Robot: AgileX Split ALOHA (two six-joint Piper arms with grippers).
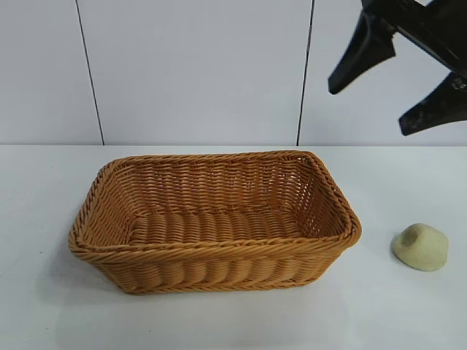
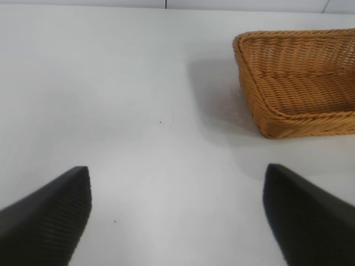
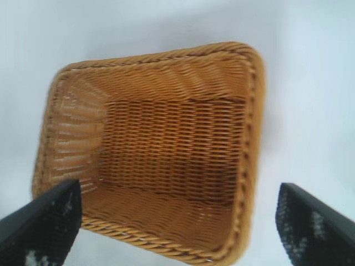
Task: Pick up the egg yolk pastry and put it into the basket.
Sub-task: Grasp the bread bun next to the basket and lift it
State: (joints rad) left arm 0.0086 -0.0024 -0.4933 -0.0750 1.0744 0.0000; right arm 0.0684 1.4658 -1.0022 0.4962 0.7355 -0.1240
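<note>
The egg yolk pastry [image 1: 421, 247] is sitting on the white table [image 1: 219, 321], just off the right-hand short end of the basket [image 1: 321, 244] in the exterior view, apart from the wicker and not touching it. It is resting dome-up, with the dimple showing near its top; being roundish, it is offering no clear long axis, so the grip direction looks free.

The basket is lying with its long axis across the exterior view, and nothing is showing inside it.

The right gripper [image 1: 398, 91] is hanging high above the table at the upper right of the exterior view, fingers spread wide and holding nothing. The pastry is lying below it and slightly further to the right. In the right wrist view the camera is looking down into the basket; the pastry is not showing there, so the gripper is judged not yet lined up over it.

The left gripper [image 2: 177, 213] is out of the exterior view. Its own wrist view is showing its fingers apart over bare table, with the basket beyond, so it is on the far side from the pastry.

Judgement: the right arm is the nearer one. The coming move is calling for a shift away from the basket, then a descent.
</note>
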